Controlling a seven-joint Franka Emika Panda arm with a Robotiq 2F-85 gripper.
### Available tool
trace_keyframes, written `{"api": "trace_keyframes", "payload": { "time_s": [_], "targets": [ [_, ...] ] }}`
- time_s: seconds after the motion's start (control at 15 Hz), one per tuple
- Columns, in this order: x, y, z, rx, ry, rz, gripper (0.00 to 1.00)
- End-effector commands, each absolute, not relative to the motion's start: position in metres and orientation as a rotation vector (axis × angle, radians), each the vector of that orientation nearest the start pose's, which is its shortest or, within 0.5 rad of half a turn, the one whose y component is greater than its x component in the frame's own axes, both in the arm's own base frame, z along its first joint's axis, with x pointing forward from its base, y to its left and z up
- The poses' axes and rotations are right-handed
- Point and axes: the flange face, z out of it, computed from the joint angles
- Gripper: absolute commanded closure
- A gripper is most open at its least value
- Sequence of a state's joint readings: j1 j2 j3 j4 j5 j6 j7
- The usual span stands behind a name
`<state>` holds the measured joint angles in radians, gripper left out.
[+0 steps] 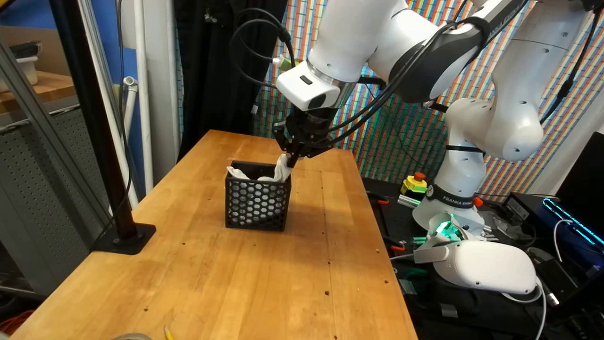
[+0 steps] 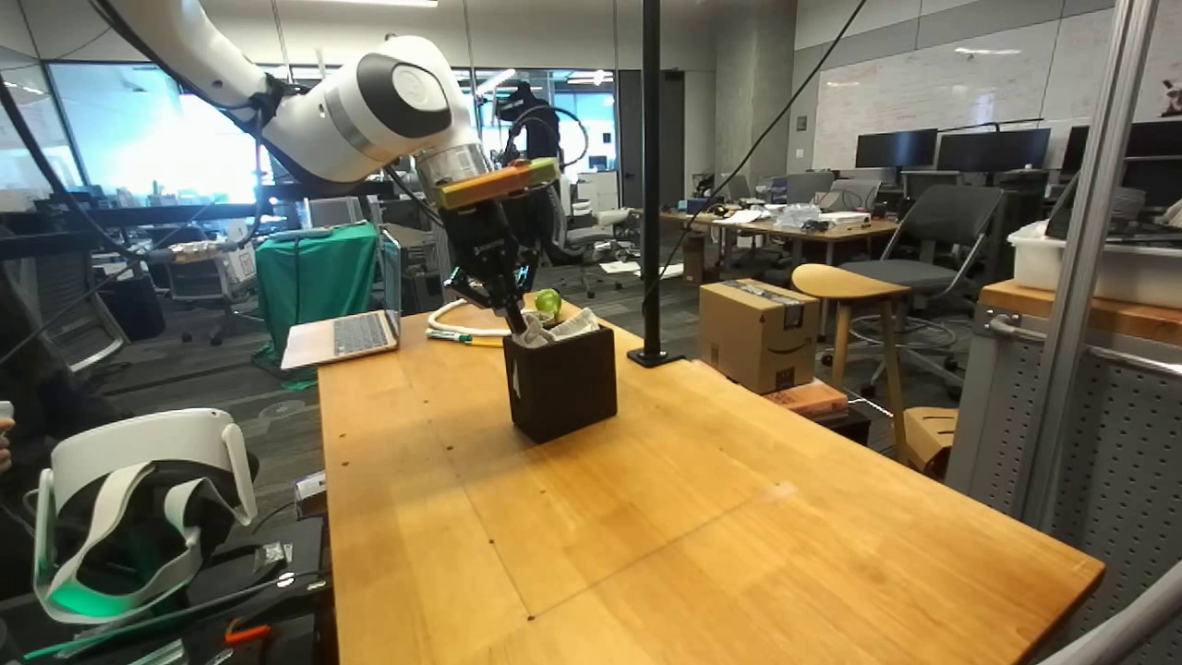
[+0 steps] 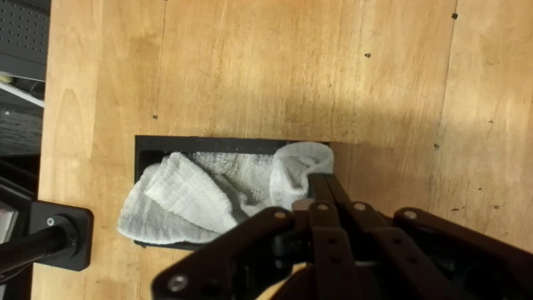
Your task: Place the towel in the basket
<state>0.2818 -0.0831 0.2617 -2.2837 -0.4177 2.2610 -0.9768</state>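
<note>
Wooden table (image 1: 283, 283). On it: black basket (image 2: 565, 388), upright; black post base (image 1: 123, 248) near edge; yellow pencil-like item (image 1: 168, 334).

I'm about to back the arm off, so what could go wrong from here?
The gripper appears to pinch one end of the towel, so lifting before opening might drag it out. A flap overhangs the basket and could slip outside. So close by, the gripper might nudge the basket.

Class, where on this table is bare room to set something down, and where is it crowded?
Bare: in an exterior view, the table between basket and near edge; also the strip between basket and black post. Crowded: the basket's rim, with towel and gripper; the far end, by laptop and white tube.
</note>
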Motion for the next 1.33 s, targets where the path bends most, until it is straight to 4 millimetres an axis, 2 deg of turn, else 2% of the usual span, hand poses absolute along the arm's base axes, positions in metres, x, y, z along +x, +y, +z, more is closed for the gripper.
{"api": "trace_keyframes", "payload": {
  "time_s": [0.0, 0.6, 1.27],
  "targets": [
    [0.450, 0.259, 0.399, 1.731, 2.164, 0.037, 0.95],
    [0.463, 0.253, 0.389, 1.750, 2.178, 0.069, 0.95],
    [0.491, 0.251, 0.377, 1.776, 2.218, 0.078, 0.95]
  ]
}}
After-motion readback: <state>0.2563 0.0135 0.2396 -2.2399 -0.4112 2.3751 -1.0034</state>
